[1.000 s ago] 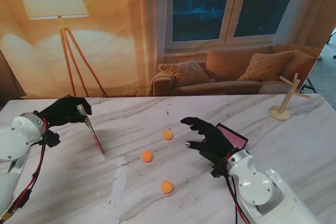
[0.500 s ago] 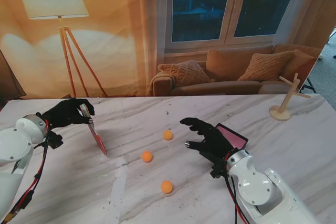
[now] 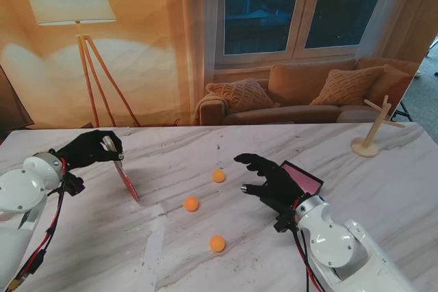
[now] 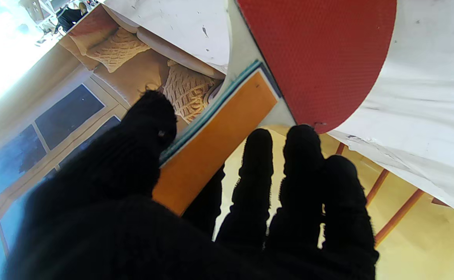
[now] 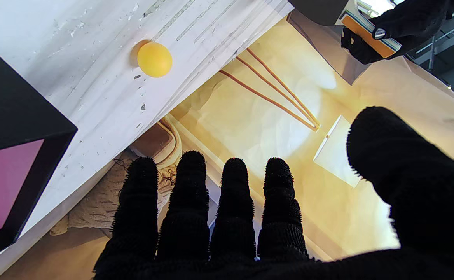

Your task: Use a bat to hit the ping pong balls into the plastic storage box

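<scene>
1. Left hand [image 3: 89, 148], black-gloved, at the left side of the marble table [image 3: 171, 251], fingers wrapped on the handle of the bat [image 3: 125, 172]. The left wrist view shows the thumb [image 4: 149, 128] pressed on the orange handle, the other fingers behind it.
2. Bat blade tilts down toward the table, red rubber face showing; whether its tip touches the surface I cannot tell.
3. Right hand [image 3: 270, 181] hovers over the table right of centre, fingers spread and slightly curled, nothing held. The right wrist view shows four fingers [image 5: 233, 202] side by side, thumb well apart.
4. Plastic storage box [image 3: 303, 177]: dark walls, pink inside, lying just behind the right hand and partly hidden by it. The right wrist view shows one corner of it [image 5: 13, 128].
5. Three orange balls on the table between the two hands: farthest ball [image 3: 218, 176], middle ball [image 3: 191, 204], nearest ball [image 3: 217, 243]. All apart from each other, from the bat and from the box.
6. The right hand stands between the balls and the box. Farthest ball lies near its fingertips, not touching.
7. Surroundings: wooden peg stand [image 3: 373, 131] at the far right table edge, well clear. Behind the table, a printed backdrop with floor lamp [image 3: 75, 5], sofa [image 3: 301, 94] and window [image 3: 301, 8].
</scene>
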You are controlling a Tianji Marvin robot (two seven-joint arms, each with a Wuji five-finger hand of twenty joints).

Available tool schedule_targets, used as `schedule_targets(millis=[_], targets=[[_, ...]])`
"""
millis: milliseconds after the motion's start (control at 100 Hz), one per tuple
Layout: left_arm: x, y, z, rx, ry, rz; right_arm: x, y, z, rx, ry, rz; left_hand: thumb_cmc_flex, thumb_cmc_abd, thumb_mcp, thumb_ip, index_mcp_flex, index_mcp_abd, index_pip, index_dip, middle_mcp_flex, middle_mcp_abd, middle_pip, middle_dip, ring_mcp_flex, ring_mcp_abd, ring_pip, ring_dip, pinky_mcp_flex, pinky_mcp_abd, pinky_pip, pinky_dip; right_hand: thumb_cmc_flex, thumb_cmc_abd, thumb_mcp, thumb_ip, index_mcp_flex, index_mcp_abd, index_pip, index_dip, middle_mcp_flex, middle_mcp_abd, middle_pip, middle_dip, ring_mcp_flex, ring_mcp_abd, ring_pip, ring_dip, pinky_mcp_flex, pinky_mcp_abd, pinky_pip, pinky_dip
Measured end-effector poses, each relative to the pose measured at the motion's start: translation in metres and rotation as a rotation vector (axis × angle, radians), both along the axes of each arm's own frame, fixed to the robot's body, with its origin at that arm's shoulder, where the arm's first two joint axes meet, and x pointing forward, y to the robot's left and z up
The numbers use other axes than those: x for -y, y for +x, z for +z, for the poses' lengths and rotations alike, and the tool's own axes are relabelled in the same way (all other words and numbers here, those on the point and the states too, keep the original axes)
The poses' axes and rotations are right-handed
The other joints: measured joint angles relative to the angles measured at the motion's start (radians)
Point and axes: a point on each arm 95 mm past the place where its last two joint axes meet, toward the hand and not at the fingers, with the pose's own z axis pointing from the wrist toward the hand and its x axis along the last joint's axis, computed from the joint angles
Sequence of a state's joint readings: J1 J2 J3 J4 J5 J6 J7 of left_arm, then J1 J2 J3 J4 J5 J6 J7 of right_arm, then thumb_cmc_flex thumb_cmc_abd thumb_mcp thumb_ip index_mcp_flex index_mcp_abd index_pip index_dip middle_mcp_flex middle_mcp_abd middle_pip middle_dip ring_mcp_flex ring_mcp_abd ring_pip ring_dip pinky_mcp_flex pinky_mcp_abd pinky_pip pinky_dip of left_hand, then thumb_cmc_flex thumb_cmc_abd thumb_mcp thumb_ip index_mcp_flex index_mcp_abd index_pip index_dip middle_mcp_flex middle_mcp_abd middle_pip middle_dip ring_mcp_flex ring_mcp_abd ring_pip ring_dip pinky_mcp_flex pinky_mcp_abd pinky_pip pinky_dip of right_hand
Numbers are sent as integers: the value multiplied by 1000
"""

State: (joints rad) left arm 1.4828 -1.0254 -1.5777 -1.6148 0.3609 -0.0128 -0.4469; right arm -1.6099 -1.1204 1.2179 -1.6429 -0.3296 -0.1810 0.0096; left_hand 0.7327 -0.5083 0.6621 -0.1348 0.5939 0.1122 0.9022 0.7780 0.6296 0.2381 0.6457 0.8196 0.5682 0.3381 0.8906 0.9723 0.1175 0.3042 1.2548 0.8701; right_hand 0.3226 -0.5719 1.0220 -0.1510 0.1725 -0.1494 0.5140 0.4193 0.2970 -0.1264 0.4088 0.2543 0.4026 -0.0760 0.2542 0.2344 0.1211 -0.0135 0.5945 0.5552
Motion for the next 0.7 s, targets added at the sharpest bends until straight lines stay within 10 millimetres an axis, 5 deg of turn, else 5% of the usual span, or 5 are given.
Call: schedule_targets(millis=[80, 140, 240, 520, 700], targets=[[1, 1, -3, 7, -6, 22, 0, 0, 0, 0, 0, 0, 10, 34, -84, 3, -20, 11, 18, 52, 0, 12, 0, 0, 0, 7, -2, -2, -7, 6, 0, -1, 0, 0, 0, 0, 0, 0, 0, 0, 0, 0, 0, 0, 0, 0, 0, 0, 0, 0, 7, 0], [2, 2, -5, 7, -12, 44, 0, 0, 0, 0, 0, 0, 99, 57, -144, 2, -29, 11, 50, 54, 0, 24, 0, 0, 0, 8, 2, -3, -9, 9, 0, -1, 0, 0, 0, 0, 0, 0, 0, 0, 0, 0, 0, 0, 0, 0, 0, 0, 0, 0, 7, 0], [5, 3, -8, -16, -27, 65, 0, 0, 0, 0, 0, 1, 147, 44, -97, -1, -29, 12, 52, 31, 0, 27, 0, 0, 0, 15, 7, -3, -10, 15, 0, -1, 0, 0, 0, 0, 0, 0, 0, 0, 0, 0, 0, 0, 0, 0, 0, 0, 0, 0, 8, 0], [8, 4, -6, -20, 11, 3, 0, 0, 0, -3, 0, 1, 169, 37, -47, -3, -42, 9, -207, -197, -1, 22, -115, 83, 0, 15, 5, -20, -11, 15, 0, -1, 0, 0, 0, 0, 0, 0, 0, 0, 0, 0, 0, 0, 0, 0, 0, 0, 0, 0, 8, 0], [6, 4, -6, -31, 44, -12, 0, 0, 0, -4, 2, 2, 168, 47, -46, -3, -40, 8, -296, -217, -25, -8, -136, 69, -22, 15, -8, -30, -21, 13, -1, -11, -1, 12, 1, 0, 0, 0, 0, 0, 0, 0, 0, 0, 0, 0, 0, 0, 0, 0, 8, 0]])
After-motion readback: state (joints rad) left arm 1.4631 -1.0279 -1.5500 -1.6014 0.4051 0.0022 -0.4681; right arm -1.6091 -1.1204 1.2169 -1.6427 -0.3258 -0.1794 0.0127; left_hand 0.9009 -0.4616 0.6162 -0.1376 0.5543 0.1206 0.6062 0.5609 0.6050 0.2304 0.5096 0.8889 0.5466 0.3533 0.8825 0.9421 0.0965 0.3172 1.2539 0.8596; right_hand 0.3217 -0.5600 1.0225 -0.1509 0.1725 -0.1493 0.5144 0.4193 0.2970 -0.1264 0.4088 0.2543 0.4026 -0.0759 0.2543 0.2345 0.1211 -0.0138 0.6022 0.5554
